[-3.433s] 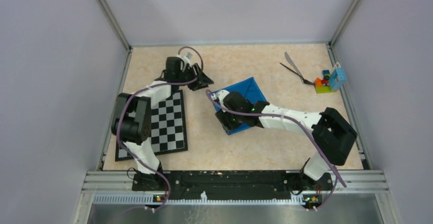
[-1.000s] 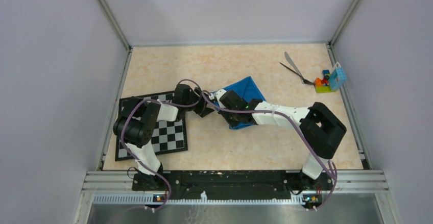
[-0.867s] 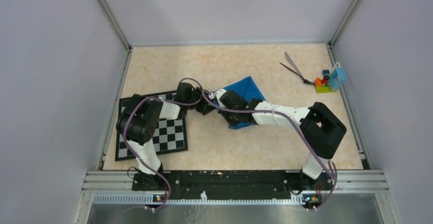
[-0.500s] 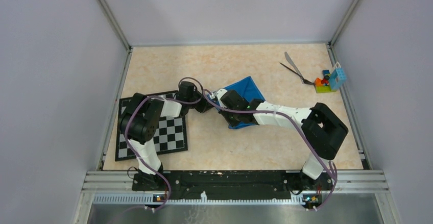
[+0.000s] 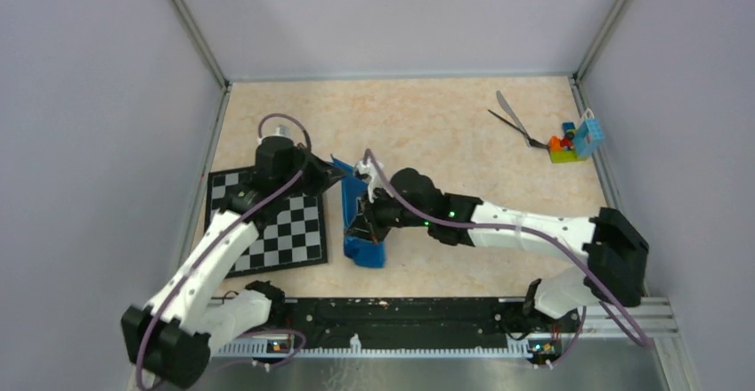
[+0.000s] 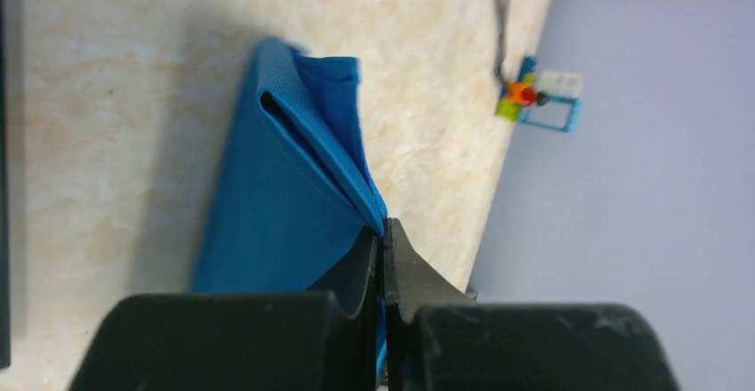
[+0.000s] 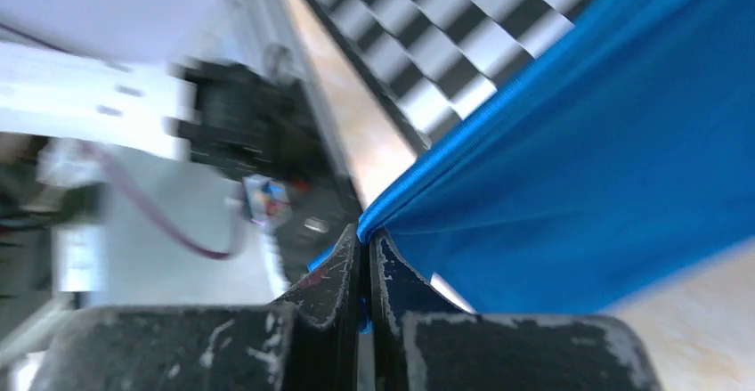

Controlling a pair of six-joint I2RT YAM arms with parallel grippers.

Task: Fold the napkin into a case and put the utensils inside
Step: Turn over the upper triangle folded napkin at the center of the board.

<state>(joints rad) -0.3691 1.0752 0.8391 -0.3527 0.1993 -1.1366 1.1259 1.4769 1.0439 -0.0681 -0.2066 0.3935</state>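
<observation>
The blue napkin (image 5: 365,252) hangs folded between both grippers, lifted just right of the chessboard, with its lower end near the table's front. My left gripper (image 5: 341,167) is shut on the cloth's far edge (image 6: 294,186); in the left wrist view the gripper (image 6: 385,231) pinches a folded corner. My right gripper (image 5: 364,222) is shut on the napkin's near corner, and in the right wrist view it (image 7: 365,238) clamps the hem of the napkin (image 7: 605,142). The utensils, a silver one (image 5: 505,106) and a thin black one (image 5: 513,125), lie at the far right. No finished case shows.
The chessboard (image 5: 276,231) lies at the left front, close to the napkin, and shows in the right wrist view (image 7: 481,35). Colourful toy blocks (image 5: 574,139) sit by the right wall next to the utensils. Metal rails edge the table.
My left gripper has shut on the napkin's edge. Both arms have carried the cloth from the table's middle toward the front left, beside the chessboard, and it now hangs stretched between them.
</observation>
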